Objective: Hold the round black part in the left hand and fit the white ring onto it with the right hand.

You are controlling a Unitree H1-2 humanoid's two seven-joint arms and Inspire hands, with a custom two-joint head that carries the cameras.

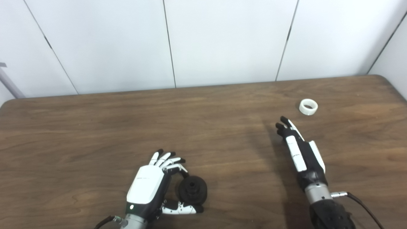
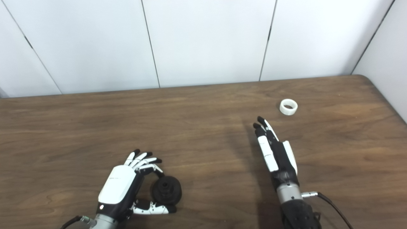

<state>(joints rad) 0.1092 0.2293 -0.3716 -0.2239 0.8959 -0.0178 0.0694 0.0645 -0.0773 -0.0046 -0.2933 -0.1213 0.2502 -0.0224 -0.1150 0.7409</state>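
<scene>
Your left robot hand (image 1: 149,187) sits low on the desk (image 1: 203,133), fingers spread and thumb stretched along the near side, cupped around the round black part (image 1: 192,190); whether it actually grips the part you cannot tell, so count it as not yet holding. Your right robot hand (image 1: 300,149) is flat and extended, fingers straight and holding nothing, pointing toward the white ring (image 1: 308,107), which lies on the desk a little beyond its fingertips.
</scene>
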